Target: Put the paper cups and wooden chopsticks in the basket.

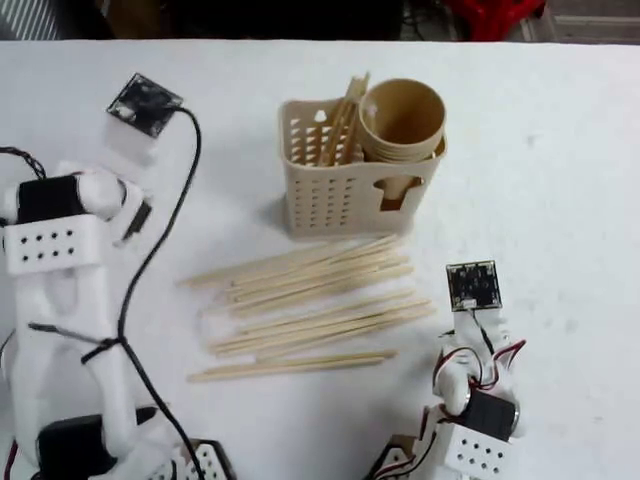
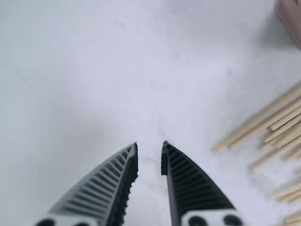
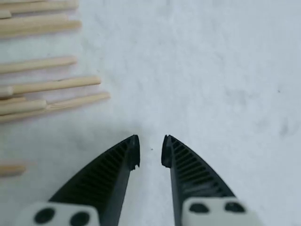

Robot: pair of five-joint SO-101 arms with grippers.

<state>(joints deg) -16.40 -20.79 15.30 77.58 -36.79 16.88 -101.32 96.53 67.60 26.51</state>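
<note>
1. The white table (image 1: 560, 150) carries everything.
2. The left arm (image 1: 55, 240) stands at the table's left side in the high view, well apart from the basket. Its left gripper (image 2: 149, 157) hangs over bare table with its jaws slightly parted and pinching nothing.
3. The right arm (image 1: 475, 420) sits at the near edge, just beside one end of the pile. The right gripper (image 3: 150, 150) is over bare table too, jaws a little apart and empty.
4. The loose chopsticks (image 1: 310, 300) lie in a spread pile on the table, in front of the basket and between the arms.
5. The basket (image 1: 330, 195) stands upright mid-table.
6. The stacked paper cups (image 1: 402, 120) sit mouth-up in the basket's right part.
7. A few leaning chopsticks (image 1: 345, 115) stand in its left part.
</note>
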